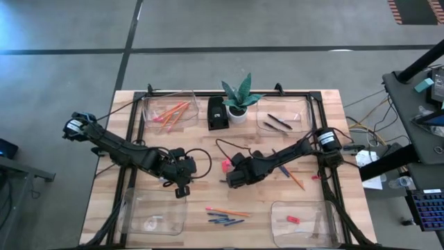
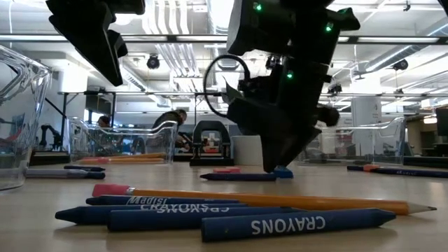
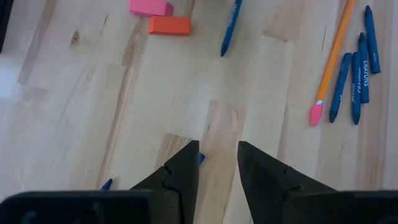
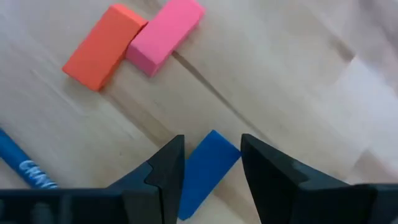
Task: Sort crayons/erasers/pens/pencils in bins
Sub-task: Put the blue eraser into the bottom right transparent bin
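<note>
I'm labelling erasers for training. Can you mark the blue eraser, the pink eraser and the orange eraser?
blue eraser (image 4: 208, 167): right wrist view, middle of its top face.
pink eraser (image 4: 165, 36): right wrist view, centre of its top face.
orange eraser (image 4: 103, 46): right wrist view, centre of its top face.

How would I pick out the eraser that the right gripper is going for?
Find the potted plant at the table's far edge, then come toward the middle, where the right gripper points down. Between its open fingers lies a small blue eraser. The orange eraser and pink eraser nearby touch each other; the blue one lies apart.
</note>
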{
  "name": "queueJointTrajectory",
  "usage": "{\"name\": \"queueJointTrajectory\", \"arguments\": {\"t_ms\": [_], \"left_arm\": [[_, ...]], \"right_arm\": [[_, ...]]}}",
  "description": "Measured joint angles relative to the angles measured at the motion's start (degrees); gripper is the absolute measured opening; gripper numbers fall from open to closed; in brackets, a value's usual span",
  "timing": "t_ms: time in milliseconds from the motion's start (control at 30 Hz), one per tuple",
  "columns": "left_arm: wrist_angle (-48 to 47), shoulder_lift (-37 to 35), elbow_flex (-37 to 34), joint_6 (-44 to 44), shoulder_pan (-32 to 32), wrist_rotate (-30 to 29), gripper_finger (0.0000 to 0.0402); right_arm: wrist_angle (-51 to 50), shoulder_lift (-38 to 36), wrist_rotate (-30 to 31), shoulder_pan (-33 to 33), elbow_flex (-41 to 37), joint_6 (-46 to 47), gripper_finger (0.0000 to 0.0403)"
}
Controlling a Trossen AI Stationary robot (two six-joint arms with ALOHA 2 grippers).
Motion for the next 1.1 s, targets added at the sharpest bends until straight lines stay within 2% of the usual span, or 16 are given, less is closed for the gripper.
{"name": "queueJointTrajectory", "arguments": {"t_ms": [200,267,433,600,967,1100], "left_arm": [[0.0,0.0,0.0,-0.4,0.0,0.0,0.0096],[0.0,0.0,0.0,-0.5,0.0,0.0,0.0096],[0.1,0.0,0.0,-0.5,0.0,0.0,0.0096],[0.1,0.0,0.0,-0.5,0.0,0.0,0.0096],[0.1,0.1,0.0,-0.5,0.0,0.0,0.0096],[0.1,0.1,0.0,-0.5,0.0,0.0,0.0096]], "right_arm": [[-1.0,-2.6,0.4,-0.4,1.1,-4.6,0.0148],[-1.0,-3.4,0.8,0.0,1.2,-2.0,0.0148],[-0.9,-2.7,4.6,2.7,0.9,11.1,0.0148],[-0.9,-0.1,5.0,3.9,0.8,16.1,0.0148],[-2.2,2.4,4.9,4.0,0.2,20.3,0.0148],[-1.8,2.3,5.2,4.0,0.0,18.2,0.0144]]}}
